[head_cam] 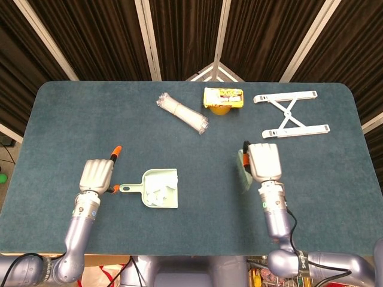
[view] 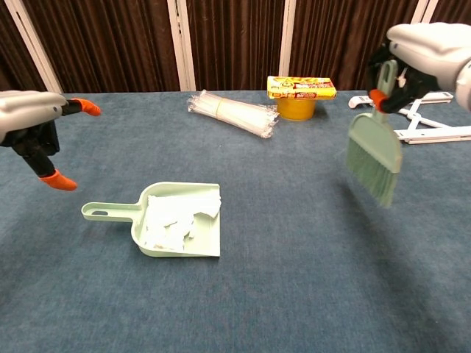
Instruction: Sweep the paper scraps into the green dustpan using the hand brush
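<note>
Two hands frame the scene. The right hand (view: 430,44) has its fingers clenched around the handle of the pale green plastic hand brush (view: 375,151), which hangs bristles-down above the table, well to the right of the pan and touching nothing. The left hand (view: 33,129) is released, its orange-tipped fingers (view: 57,180) spread and holding nothing, hovering just left of the handle of the green plastic dustpan (view: 110,212). The dustpan lies flat on the blue-green felt table (view: 294,294), its mouth toward the right hand's side, with the white paper scraps (view: 173,217) piled inside it; no loose scraps are discernible on the cloth. Judged risks: the scraps are light and lie near the open lip, so a knock to the unheld pan from either hand, or a draught from a passing arm, could spill them back onto the table. The brush, held only at its handle and hanging, could swing or slip if lowered carelessly. Beyond lie a clear-wrapped bundle of pale sticks (view: 232,112), a yellow cup with a printed yellow packet on top and a white folding stand (head_cam: 291,113).
</note>
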